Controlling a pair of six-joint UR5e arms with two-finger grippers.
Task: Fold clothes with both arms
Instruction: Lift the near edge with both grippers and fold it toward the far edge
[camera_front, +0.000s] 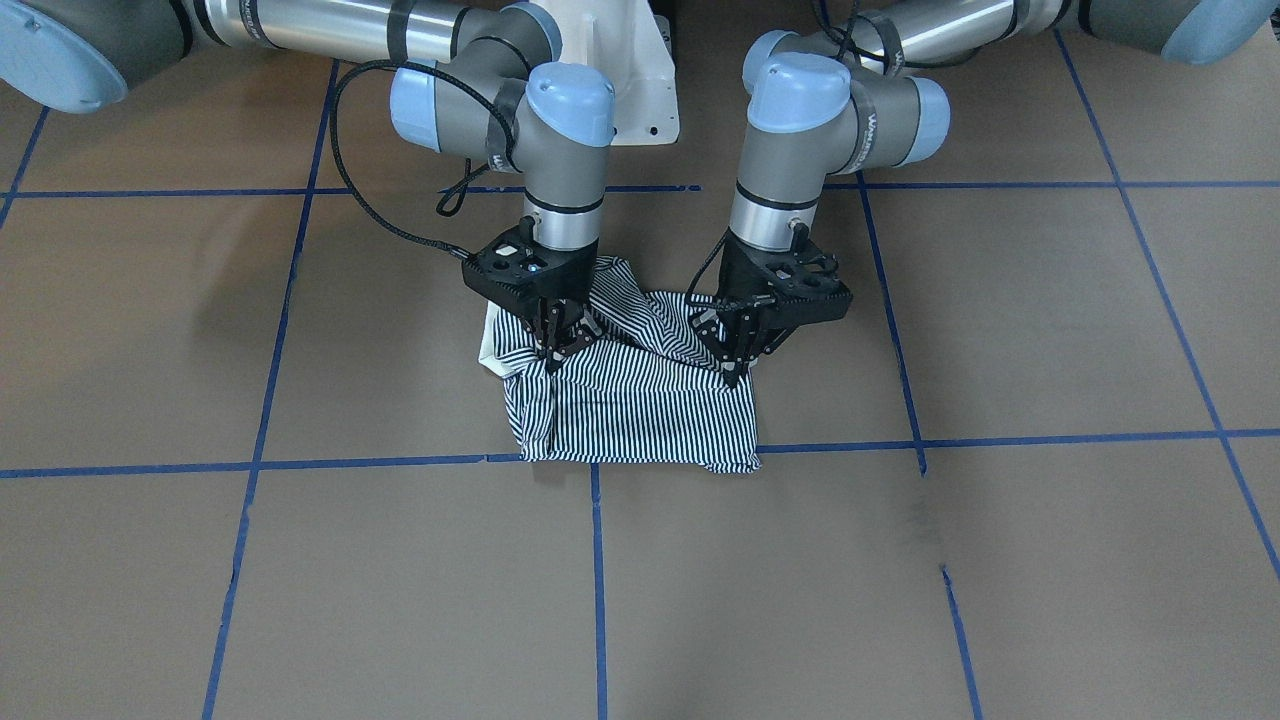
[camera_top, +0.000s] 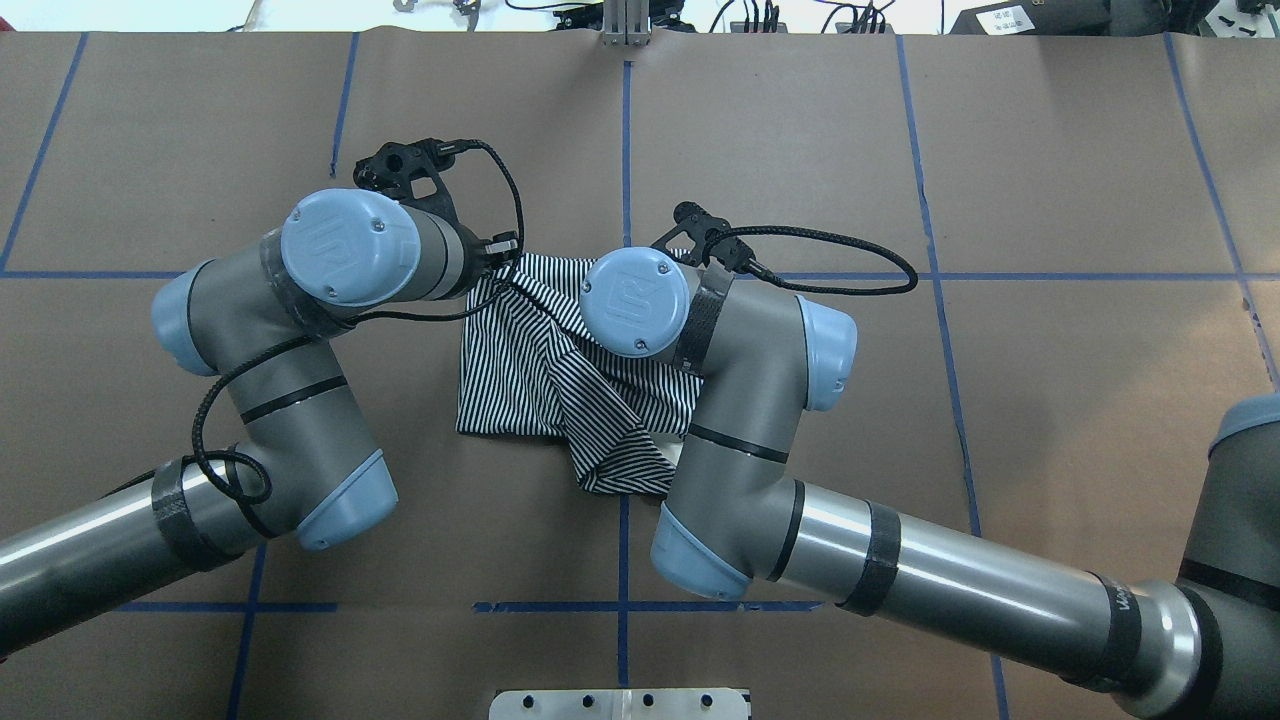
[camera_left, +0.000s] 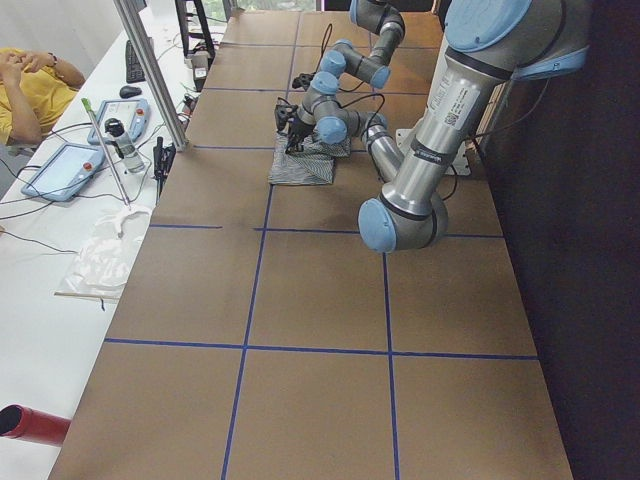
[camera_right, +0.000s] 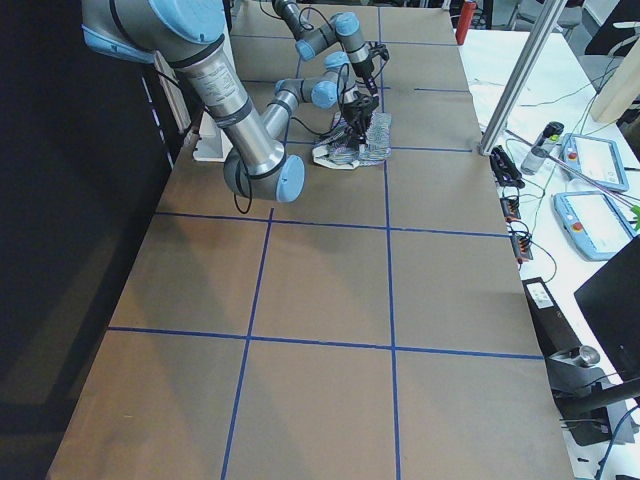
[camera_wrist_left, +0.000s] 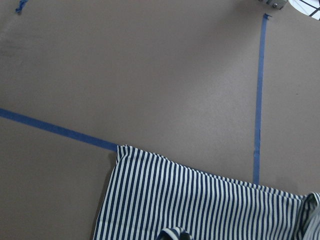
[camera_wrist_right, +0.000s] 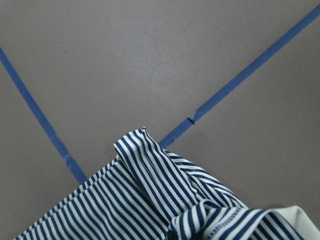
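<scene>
On the table (camera_front: 1000, 320) lies one shirt (camera_front: 640, 410); left gripper (camera_front: 736, 365) and right gripper (camera_front: 556, 352), two in all, each pinch it.

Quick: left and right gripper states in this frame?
Left gripper: jaws closed, pinching the striped polo shirt.
Right gripper: jaws closed, pinching the same shirt.

A brown table (camera_front: 1000, 320) crossed by blue tape lines (camera_front: 598, 580) bears a bunched striped polo shirt (camera_front: 640, 410).

Left hand (camera_front: 735, 372), right hand (camera_front: 553, 355) tips sunk in shirt (camera_front: 640, 415); both closed.
</scene>
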